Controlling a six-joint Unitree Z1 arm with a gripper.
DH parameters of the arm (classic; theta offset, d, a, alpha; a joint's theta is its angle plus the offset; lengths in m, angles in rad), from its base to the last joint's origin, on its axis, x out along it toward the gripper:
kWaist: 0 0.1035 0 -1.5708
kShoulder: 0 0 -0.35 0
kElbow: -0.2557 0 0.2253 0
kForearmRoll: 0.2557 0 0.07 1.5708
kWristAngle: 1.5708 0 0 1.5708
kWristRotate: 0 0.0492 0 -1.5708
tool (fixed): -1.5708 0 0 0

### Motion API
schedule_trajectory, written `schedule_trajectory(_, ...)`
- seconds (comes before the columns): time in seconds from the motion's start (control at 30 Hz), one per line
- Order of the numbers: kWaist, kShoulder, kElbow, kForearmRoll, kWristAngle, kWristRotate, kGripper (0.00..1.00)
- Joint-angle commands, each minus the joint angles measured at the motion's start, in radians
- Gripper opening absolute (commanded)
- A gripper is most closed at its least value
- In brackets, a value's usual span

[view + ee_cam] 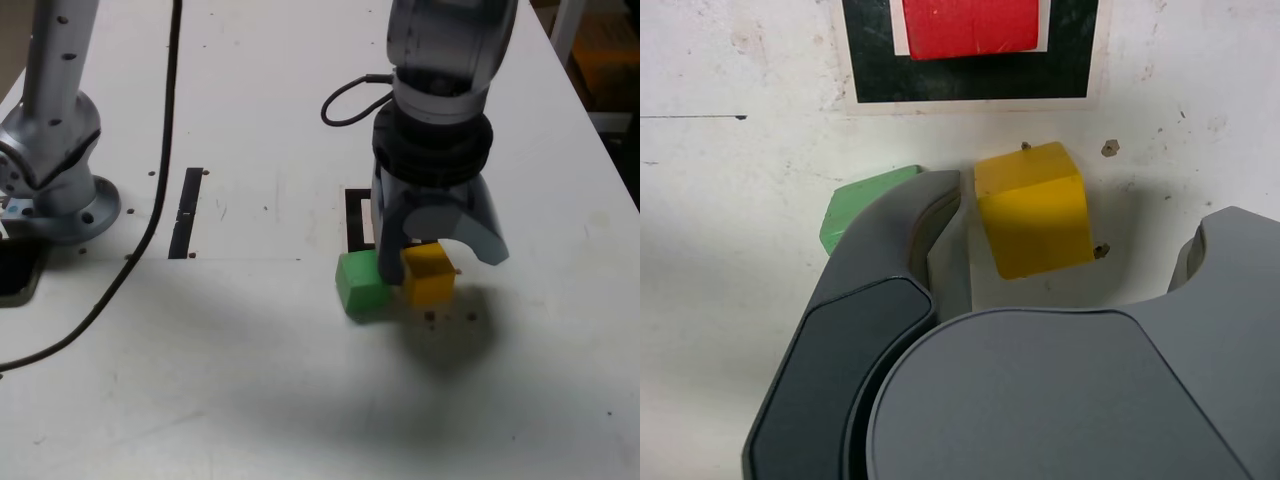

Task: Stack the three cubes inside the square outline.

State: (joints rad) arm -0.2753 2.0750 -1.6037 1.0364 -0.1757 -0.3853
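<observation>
Jaws spread wide around the yellow cube (1032,208) on the worktop (250,380), just outside the square outline (870,60) holding the red cube (970,25); lowering may nudge the adjacent green cube (360,282), skewing the grasp.

Red cube (971,27) cut off by the wrist view's edge; hidden behind the hand (430,262) in the exterior view. Square outline (355,220) mostly covered by the hand there. Green cube (862,203) partly masked by one finger (902,228). Arm's upper part cropped.
</observation>
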Motion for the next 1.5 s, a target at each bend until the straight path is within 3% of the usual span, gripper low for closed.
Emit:
schedule_trajectory(0.0,-0.001,0.008,-0.002,0.002,0.003,0.000,0.83)
schedule_trajectory(0.47,-0.001,-0.044,0.015,0.022,0.013,0.000,0.83)
schedule_trajectory(1.47,-0.001,0.029,0.020,-0.004,-0.006,0.003,0.83)
